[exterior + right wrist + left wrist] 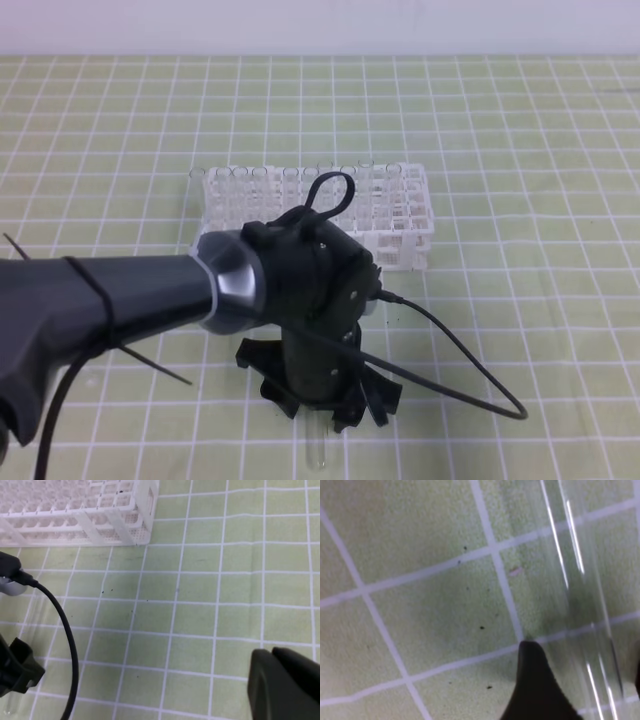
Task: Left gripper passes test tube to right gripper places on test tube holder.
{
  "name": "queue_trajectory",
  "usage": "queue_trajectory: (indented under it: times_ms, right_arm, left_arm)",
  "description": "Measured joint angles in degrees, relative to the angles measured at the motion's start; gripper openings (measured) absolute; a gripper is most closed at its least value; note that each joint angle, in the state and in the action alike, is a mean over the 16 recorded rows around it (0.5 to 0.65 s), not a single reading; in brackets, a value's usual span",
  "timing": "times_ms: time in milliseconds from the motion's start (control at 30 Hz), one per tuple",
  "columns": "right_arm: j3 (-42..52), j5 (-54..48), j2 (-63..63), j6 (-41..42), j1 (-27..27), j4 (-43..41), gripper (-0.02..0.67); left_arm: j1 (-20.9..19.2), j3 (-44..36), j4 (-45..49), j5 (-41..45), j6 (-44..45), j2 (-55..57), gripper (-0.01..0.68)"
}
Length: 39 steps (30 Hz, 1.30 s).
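Note:
The left gripper (322, 405) is down on the mat at the front, under its bulky black arm. In the left wrist view the clear test tube (582, 605) lies on the mat between one black fingertip (532, 675) and a sliver of the other at the right edge, so the jaws stand open on either side of it. The tube's round end (318, 455) pokes out below the gripper. The white test tube holder (400, 215) stands behind the arm and shows again at the top left as the holder (75, 515). Only a black tip of the right gripper (274, 655) shows, low right, over bare mat.
A green mat with a white grid (520, 150) covers the table. A black cable (470, 375) loops from the left arm over the mat to the right, and the same cable (67, 630) curves down the left of the right wrist view.

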<state>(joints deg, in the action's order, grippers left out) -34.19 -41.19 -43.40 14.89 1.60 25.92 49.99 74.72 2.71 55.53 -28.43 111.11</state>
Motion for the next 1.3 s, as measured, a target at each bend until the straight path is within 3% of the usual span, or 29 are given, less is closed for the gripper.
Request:
queue_trajectory:
  times_ms: [1000, 1300]
  right_arm:
    - [0.0, 0.0, 0.0, 0.0, 0.0, 0.1, -0.002]
    - [0.0, -0.3, 0.0, 0.0, 0.1, 0.1, -0.002]
  left_arm:
    - [-0.1, 0.2, 0.0, 3.9, 10.9, 0.4, 0.007]
    - [-0.1, 0.1, 0.3, 5.7, 15.0, -6.0, 0.005]
